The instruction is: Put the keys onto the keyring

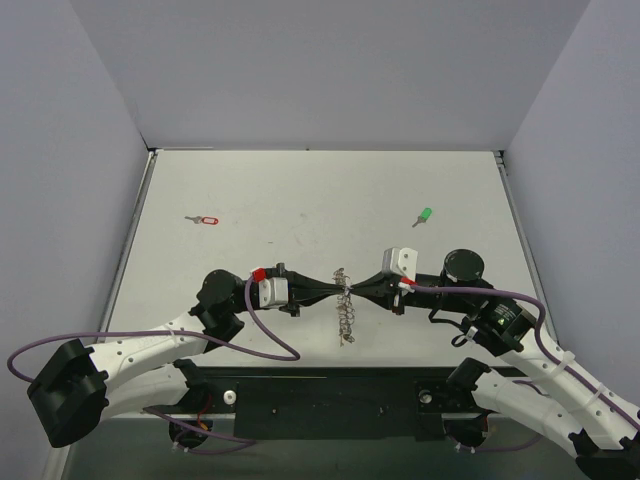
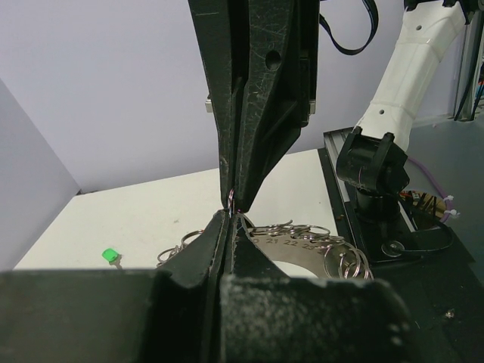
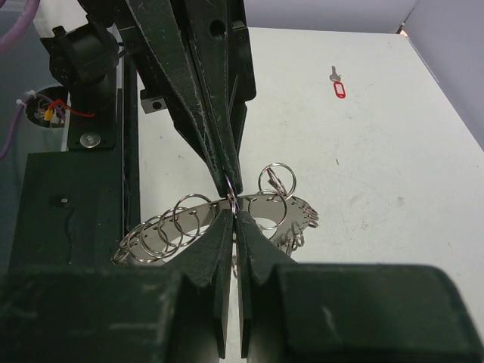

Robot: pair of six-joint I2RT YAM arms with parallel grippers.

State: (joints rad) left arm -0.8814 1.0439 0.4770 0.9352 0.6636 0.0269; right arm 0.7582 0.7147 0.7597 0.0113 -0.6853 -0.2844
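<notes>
The keyring (image 1: 346, 310) is a silvery numbered metal disc strung with many small split rings, held up between the two arms near the table's front. My left gripper (image 1: 334, 292) and right gripper (image 1: 358, 290) meet tip to tip, both shut on one small ring of it. In the left wrist view my left gripper (image 2: 229, 214) pinches that ring above the disc (image 2: 302, 248). In the right wrist view my right gripper (image 3: 234, 215) does the same beside the disc (image 3: 189, 212). A red-headed key (image 1: 205, 219) and a green-headed key (image 1: 424, 215) lie loose farther back.
The black base plate (image 1: 330, 395) of the arms runs along the near edge. Grey walls enclose the table on three sides. The green key (image 2: 110, 255) shows in the left wrist view and the red key (image 3: 338, 89) in the right wrist view.
</notes>
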